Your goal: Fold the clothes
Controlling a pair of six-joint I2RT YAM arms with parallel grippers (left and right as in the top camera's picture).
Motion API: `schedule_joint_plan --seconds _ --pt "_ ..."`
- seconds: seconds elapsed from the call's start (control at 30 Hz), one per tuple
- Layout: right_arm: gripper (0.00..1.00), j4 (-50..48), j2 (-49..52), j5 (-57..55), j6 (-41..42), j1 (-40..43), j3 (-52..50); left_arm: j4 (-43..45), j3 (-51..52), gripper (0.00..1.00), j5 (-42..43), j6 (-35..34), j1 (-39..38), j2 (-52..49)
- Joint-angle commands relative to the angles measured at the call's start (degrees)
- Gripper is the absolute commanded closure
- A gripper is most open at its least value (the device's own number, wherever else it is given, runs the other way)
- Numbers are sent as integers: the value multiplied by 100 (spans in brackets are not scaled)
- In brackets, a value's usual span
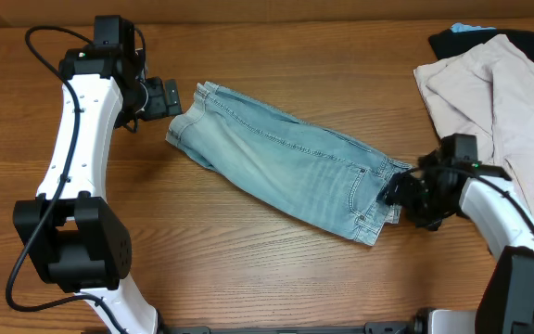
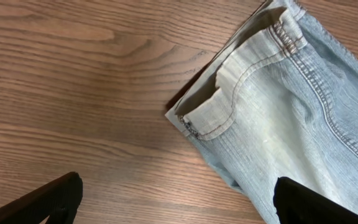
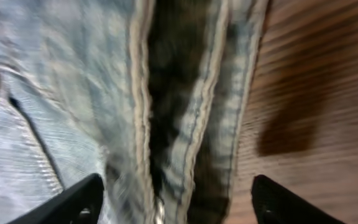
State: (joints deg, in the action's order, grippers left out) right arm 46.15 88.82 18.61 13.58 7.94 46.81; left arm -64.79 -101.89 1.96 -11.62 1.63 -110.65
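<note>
Now, shorts (image 1: 286,162): laid diagonally on table (image 1: 248,278).
L gripper (image 1: 172,96): spread wide, nothing held, beside shorts' end.
R gripper (image 1: 399,193): spread wide, nothing clamped, shorts' other edge straddled.

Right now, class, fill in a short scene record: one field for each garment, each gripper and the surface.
Surface: wooden table
Denim shorts: light blue, lying diagonally mid-table
Beige garment: crumpled at the far right
Black garment: under the beige one, showing along its top edge
Left gripper: open, at the shorts' upper-left end, one finger over denim, one over wood
Right gripper: open, straddling the edge of the shorts' lower-right end
</note>
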Motion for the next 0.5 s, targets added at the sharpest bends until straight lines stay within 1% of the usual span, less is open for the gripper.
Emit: schedule_joint_plan --seconds 0.0,0.13,0.27,0.37,0.4,0.43,0.47 --pt "24 -280 48 -50 330 -184 -289 42 -120 0 87 136 22 92" --pt "30 -787 48 7 715 -337 -662 61 -120 0 90 155 22 92" --pt "43 -1394 48 636 841 -590 -938 118 -120 0 208 461 11 90" --pt "44 -1751 48 664 1296 -868 -1032 247 -120 0 428 772 -2 90" --pt "46 -1860 48 662 1408 -977 -1045 319 -120 0 527 909 -9 90" --pt "51 -1906 48 658 1451 -1040 -1043 402 -120 0 584 1054 -22 87" --pt "60 -1963 48 656 1504 -1104 -1043 505 -120 0 605 1178 -35 83"
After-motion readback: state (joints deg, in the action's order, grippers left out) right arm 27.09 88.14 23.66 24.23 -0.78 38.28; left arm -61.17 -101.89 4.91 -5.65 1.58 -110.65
